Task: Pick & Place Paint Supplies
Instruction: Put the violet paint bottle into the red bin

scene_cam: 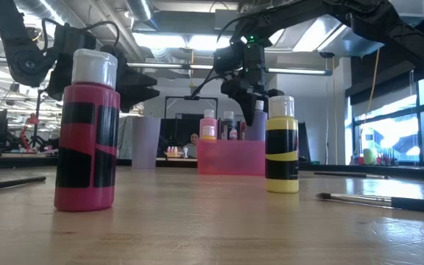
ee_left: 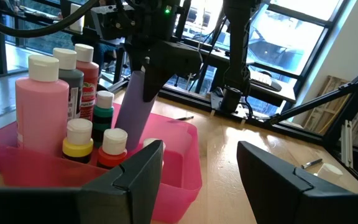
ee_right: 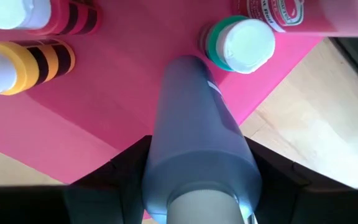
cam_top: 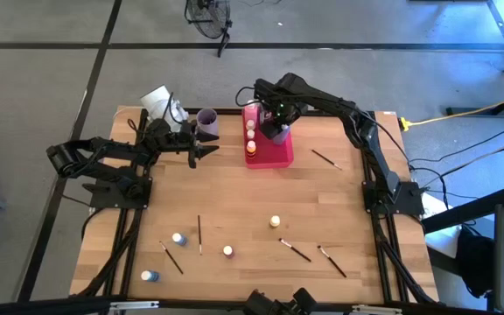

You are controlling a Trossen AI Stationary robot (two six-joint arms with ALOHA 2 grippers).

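A pink tray (cam_top: 278, 156) stands at the table's far middle and holds several paint bottles (ee_left: 42, 106). Above it my right gripper (cam_top: 276, 129) is shut on a purple bottle (ee_left: 135, 102), whose lower end reaches down inside the tray. My left gripper (ee_left: 201, 180) stands open and level just left of the tray, beside a lilac cup (cam_top: 206, 122), with nothing between its fingers. Loose bottles (cam_top: 275, 221) and thin brushes (cam_top: 295, 250) lie on the near half of the table. My right gripper pinches the purple bottle's upper body (ee_right: 197, 168), just below its pale cap (ee_right: 205, 208), between its two fingers (ee_right: 114, 177). The fingers point down from above. The bottle hangs tilted, base (ee_right: 185, 68) lowest inside the tray. Whether the base touches the floor cannot be told.
A pink-red bottle (scene_cam: 87, 132) and a yellow bottle (scene_cam: 281, 147) stand upright on the near table, with a brush (scene_cam: 389, 200) lying beside them. Another brush (cam_top: 324, 157) lies right of the tray. Bottles line the tray's left side; its right side is bare but for the purple bottle.
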